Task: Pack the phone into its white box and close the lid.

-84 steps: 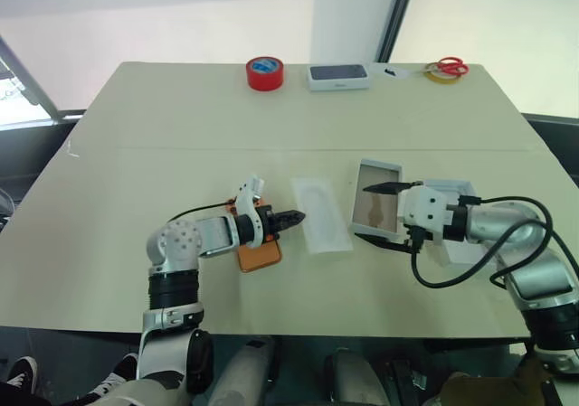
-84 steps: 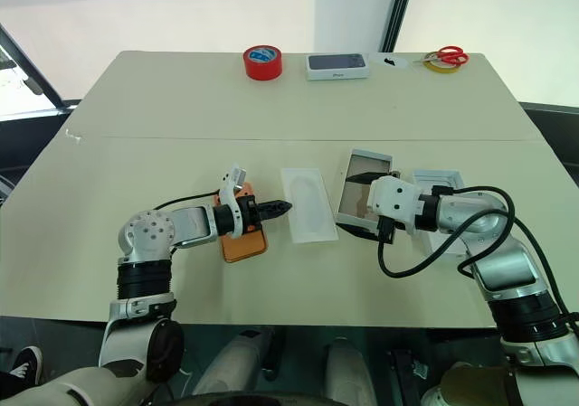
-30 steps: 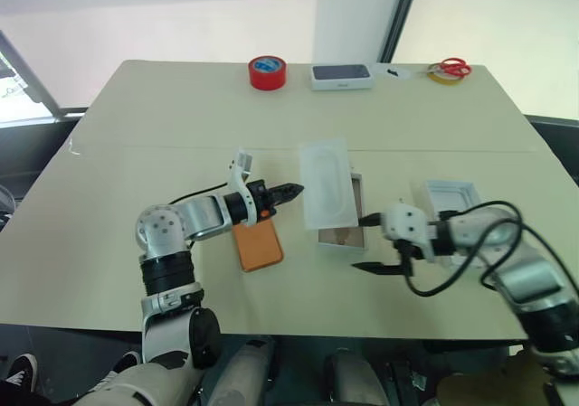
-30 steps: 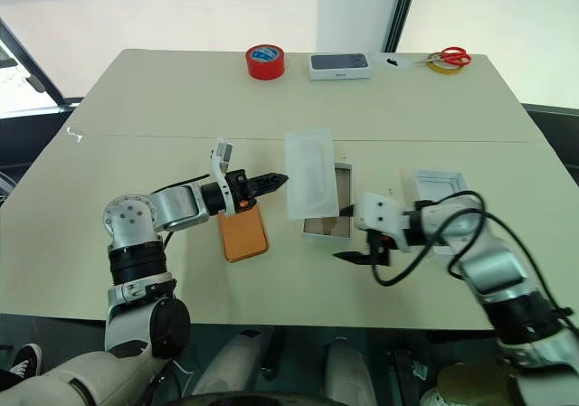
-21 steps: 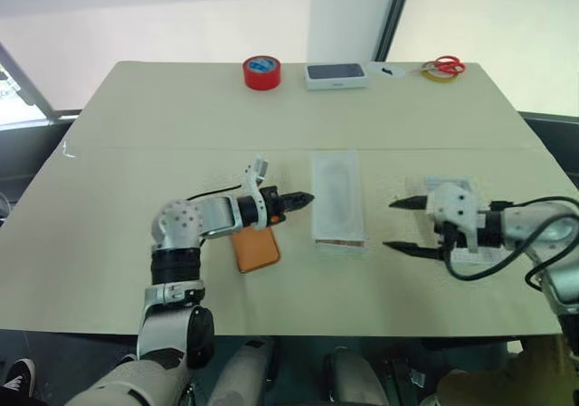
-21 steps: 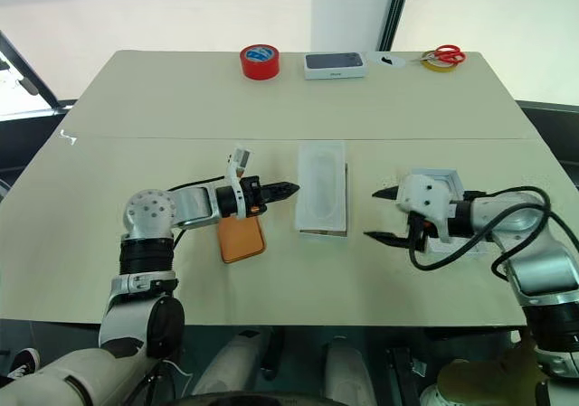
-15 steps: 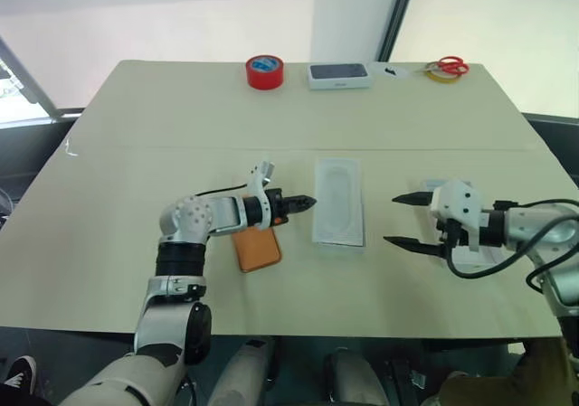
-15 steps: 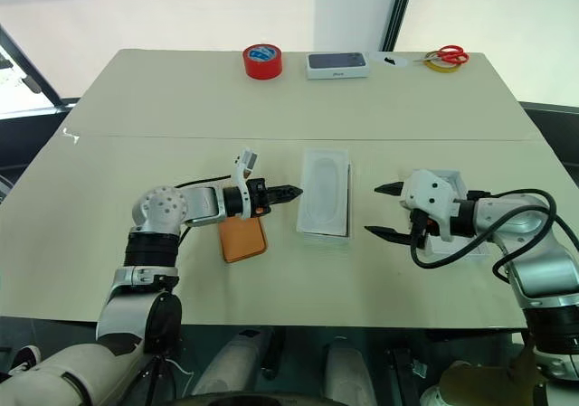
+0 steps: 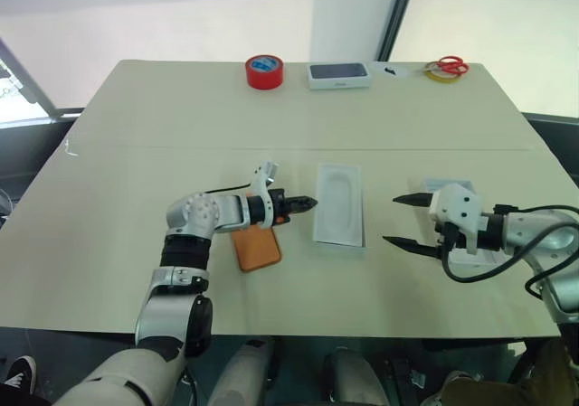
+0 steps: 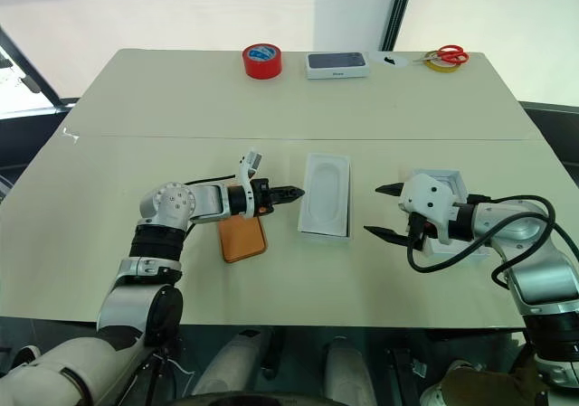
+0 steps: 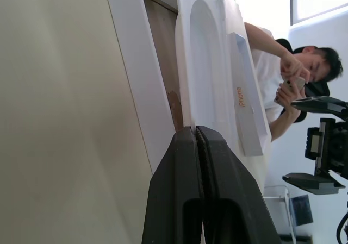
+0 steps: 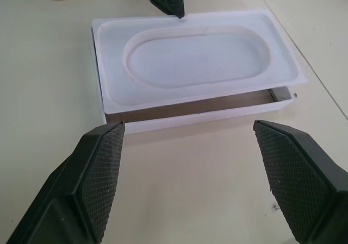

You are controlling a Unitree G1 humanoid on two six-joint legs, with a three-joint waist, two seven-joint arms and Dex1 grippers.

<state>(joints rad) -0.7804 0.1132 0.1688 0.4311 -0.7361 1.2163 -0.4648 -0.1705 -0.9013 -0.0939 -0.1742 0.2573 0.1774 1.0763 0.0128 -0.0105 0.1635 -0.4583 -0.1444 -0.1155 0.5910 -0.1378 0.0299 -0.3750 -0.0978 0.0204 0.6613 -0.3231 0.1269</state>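
Note:
The orange phone (image 9: 257,249) lies flat on the table under my left forearm. To its right is the white box (image 12: 190,117), with a white moulded tray (image 9: 339,203) held slightly askew on top so a strip of tan inside shows. My left gripper (image 9: 308,203) is shut on the tray's rim nearest the phone. Right of the box, a short gap away, my right gripper (image 9: 393,220) is open and empty, pointing at it. The lid (image 10: 450,176) lies open side up under my right hand.
Along the table's far edge are a red tape roll (image 9: 264,71), a white box printed with a dark phone (image 9: 339,76), red-handled scissors (image 9: 450,64) and a yellow tape roll (image 9: 440,74). A person (image 11: 272,64) sits off to the right.
The tray, tilted up over the box a second ago, is still held at a tilt over it. My right gripper has drawn back to the right. My left gripper has carried the tray to the right by its rim.

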